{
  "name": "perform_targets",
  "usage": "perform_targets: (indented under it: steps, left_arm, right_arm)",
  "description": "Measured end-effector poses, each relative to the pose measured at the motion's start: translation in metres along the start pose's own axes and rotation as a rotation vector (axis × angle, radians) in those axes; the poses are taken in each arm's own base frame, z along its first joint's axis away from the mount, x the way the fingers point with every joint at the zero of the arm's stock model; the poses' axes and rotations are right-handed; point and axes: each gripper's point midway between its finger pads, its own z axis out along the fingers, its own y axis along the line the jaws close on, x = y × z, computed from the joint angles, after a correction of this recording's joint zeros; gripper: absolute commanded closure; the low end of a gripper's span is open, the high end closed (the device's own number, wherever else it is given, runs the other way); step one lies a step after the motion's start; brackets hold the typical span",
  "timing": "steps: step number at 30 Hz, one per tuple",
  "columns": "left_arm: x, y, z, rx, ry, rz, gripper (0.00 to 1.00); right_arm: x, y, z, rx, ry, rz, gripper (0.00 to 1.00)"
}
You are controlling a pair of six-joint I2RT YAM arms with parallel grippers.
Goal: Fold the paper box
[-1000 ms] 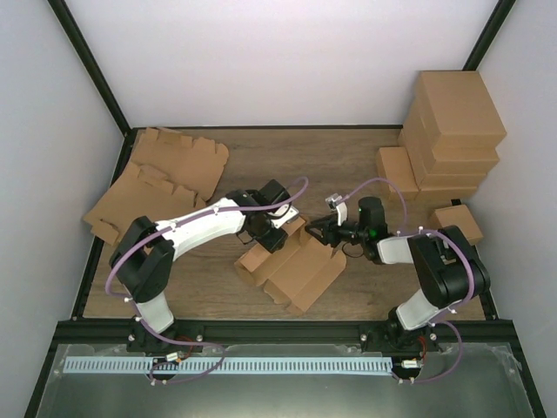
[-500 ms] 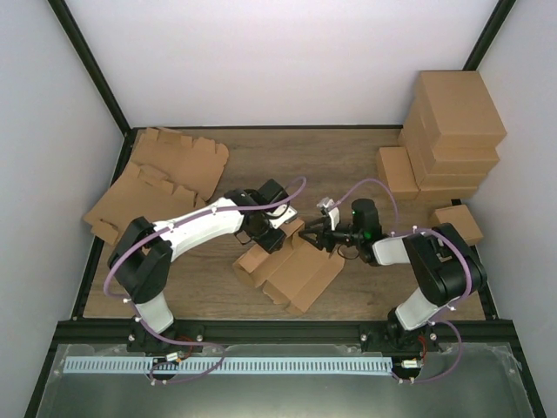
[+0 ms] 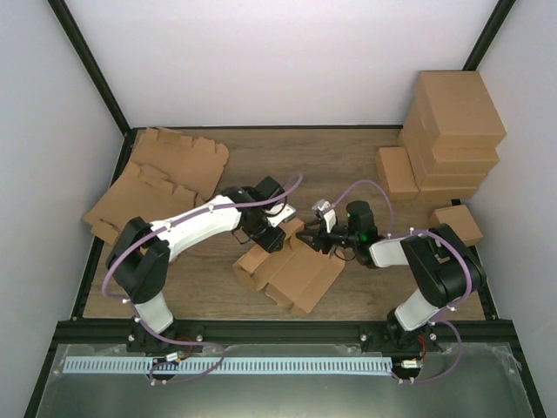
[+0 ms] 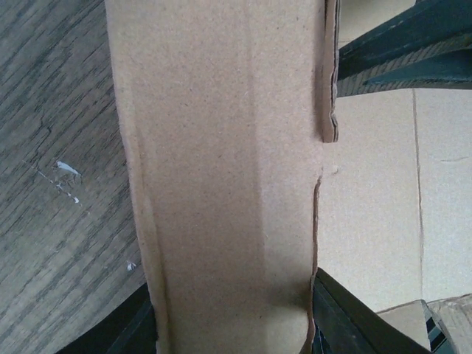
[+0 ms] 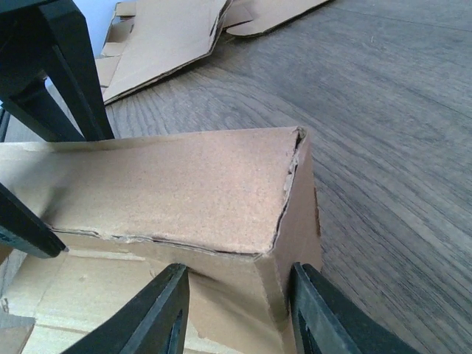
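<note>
Brown paper box (image 5: 169, 184): possibly split corner, right wrist view only.

The left arm (image 3: 187, 228) and right arm (image 3: 389, 252) are each made of glossy white rounded shells set between chunky black joint blocks. Each rises from a black base (image 3: 141, 335) with bits of red wiring beside it. A thin purple cable (image 3: 108, 277) loops loosely along each arm, a small green light (image 3: 355, 233) glows on the right wrist, and the fingers (image 5: 158, 313) are flat, matte black, tapering blades.
</note>
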Motion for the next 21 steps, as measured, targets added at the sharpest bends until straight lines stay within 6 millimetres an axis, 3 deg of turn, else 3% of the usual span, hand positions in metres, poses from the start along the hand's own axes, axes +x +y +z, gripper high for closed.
perform_targets:
  steps: [21]
  left_arm:
    - [-0.010, -0.006, -0.021, 0.163, -0.060, -0.069, 0.54]
  right_arm:
    - [0.000, 0.000, 0.001, 0.029, 0.001, -0.017, 0.58]
